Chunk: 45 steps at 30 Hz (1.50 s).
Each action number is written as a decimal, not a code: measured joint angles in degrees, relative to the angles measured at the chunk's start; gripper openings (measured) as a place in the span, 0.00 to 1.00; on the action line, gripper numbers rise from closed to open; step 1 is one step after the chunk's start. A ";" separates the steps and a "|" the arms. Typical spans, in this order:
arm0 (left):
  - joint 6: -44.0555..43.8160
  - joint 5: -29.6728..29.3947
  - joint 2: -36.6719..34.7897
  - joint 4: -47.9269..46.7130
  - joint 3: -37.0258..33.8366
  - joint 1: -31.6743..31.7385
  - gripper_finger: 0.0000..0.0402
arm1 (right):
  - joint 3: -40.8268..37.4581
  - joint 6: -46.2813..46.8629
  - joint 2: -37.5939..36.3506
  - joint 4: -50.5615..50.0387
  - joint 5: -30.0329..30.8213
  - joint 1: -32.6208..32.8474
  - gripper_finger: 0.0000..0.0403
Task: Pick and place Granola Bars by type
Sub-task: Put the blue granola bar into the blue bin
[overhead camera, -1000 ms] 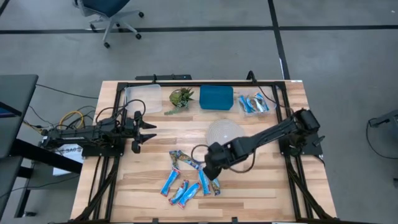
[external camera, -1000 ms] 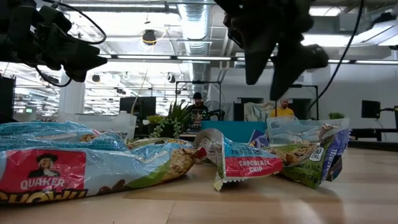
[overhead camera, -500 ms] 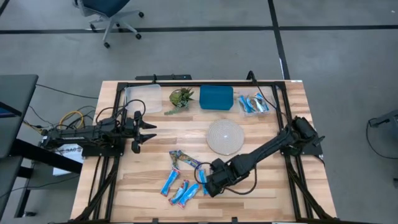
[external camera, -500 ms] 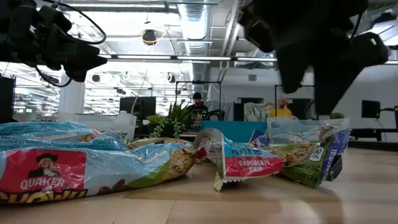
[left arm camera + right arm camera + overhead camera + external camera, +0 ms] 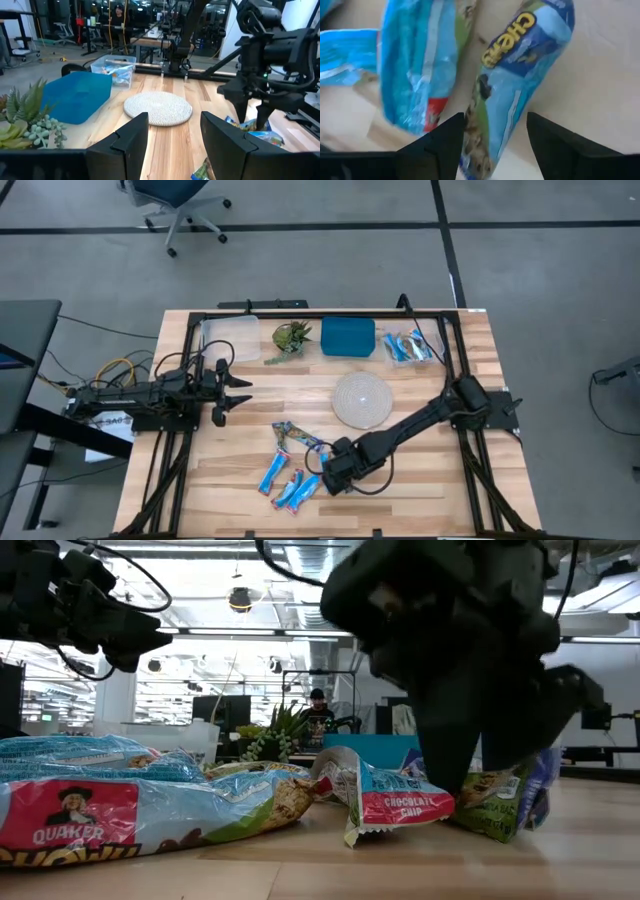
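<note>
Several foil-wrapped granola bars [image 5: 290, 475] lie flat on the wooden table near its front edge; the low view shows them close up [image 5: 390, 805]. My right gripper [image 5: 330, 477] is open and low over the right end of this cluster. In the right wrist view its fingers [image 5: 495, 150] stand on either side of a blue "Chewy" bar [image 5: 520, 65], with a narrow gap showing on each side. A light-blue bar with a red patch [image 5: 415, 65] lies beside it. My left gripper [image 5: 240, 393] is open and empty at the table's left [image 5: 172, 140].
A clear bin holding bars [image 5: 410, 345] stands at the far right, with a blue bin [image 5: 348, 335], a green plant [image 5: 290, 338] and a clear container [image 5: 228, 338] along the far edge. A round pale disc [image 5: 362, 400] lies mid-table. People show in the room beyond.
My right gripper has gone toward the table's near edge and down, from beside the round disc to low over the right end of the bar cluster. Its fingers now straddle one blue bar. The bars have not moved.
</note>
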 joint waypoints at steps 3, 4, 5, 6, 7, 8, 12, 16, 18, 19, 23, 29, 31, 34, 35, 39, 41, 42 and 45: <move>-0.01 0.01 0.12 -0.07 0.00 0.00 0.43 | 0.09 -0.01 -0.01 0.68 0.15 -0.48 0.48; -0.01 0.01 0.14 -0.04 0.00 0.00 0.43 | 0.09 -0.01 -0.01 0.63 0.19 -0.61 0.47; 0.01 0.01 0.14 -0.06 0.00 0.00 0.43 | 0.08 -0.04 0.00 0.49 0.19 -0.77 0.45; -0.01 -0.01 0.18 -0.07 0.00 0.00 0.43 | 0.06 -0.45 0.00 0.46 0.19 -0.86 0.43; 0.00 -0.01 0.18 -0.07 0.00 -0.01 0.43 | 0.06 -0.82 0.00 0.55 0.17 -0.90 0.41; 0.00 -0.01 0.18 -0.07 0.00 0.00 0.43 | 0.06 -1.00 -0.02 0.69 0.13 -0.95 0.39; 0.00 0.01 0.18 -0.07 0.00 0.00 0.43 | 0.06 -1.02 -0.02 1.14 -0.03 -0.94 0.28; -0.01 0.01 0.18 -0.07 0.00 0.00 0.43 | 0.06 -1.02 -0.05 1.15 -0.12 -1.11 0.19; 0.01 0.01 0.18 -0.07 0.00 0.00 0.43 | 0.06 -1.03 -0.09 1.22 -0.16 -1.12 0.16; -0.01 0.01 0.18 -0.07 0.00 0.00 0.43 | 0.06 -1.02 -0.09 1.34 -0.18 -1.12 0.15; -0.01 0.01 0.18 -0.07 0.00 0.00 0.43 | 0.06 -1.02 -0.10 1.77 -0.24 -1.12 0.14; 0.00 0.01 0.18 -0.07 0.00 -0.01 0.43 | 1.16 -1.48 -0.11 1.77 -0.16 -1.12 0.14; 0.01 0.01 0.18 -0.07 0.00 0.00 0.43 | 1.89 -1.54 -0.13 1.37 -0.05 -1.37 0.14; -0.01 0.02 0.18 -0.07 0.00 0.00 0.43 | 2.52 -2.26 -0.80 0.08 0.16 -1.76 0.14; 0.00 0.01 0.18 -0.07 0.00 -0.01 0.43 | 2.71 -2.66 -1.32 0.14 0.33 -1.93 0.14; 0.01 0.03 0.18 -0.07 0.00 -0.02 0.43 | 2.84 -3.46 -4.57 -4.14 3.55 -3.08 0.14; 0.01 0.04 0.16 -0.07 0.00 -0.01 0.43 | 2.82 -4.89 -6.26 -8.36 5.21 -4.08 0.14; -0.01 0.04 0.17 -0.07 0.00 -0.01 0.43 | 2.80 -5.69 -7.34 -10.06 5.94 -4.64 0.14; -0.01 0.04 0.16 -0.07 0.00 -0.01 0.43 | 2.84 -8.79 -10.21 -15.14 8.05 -6.78 0.14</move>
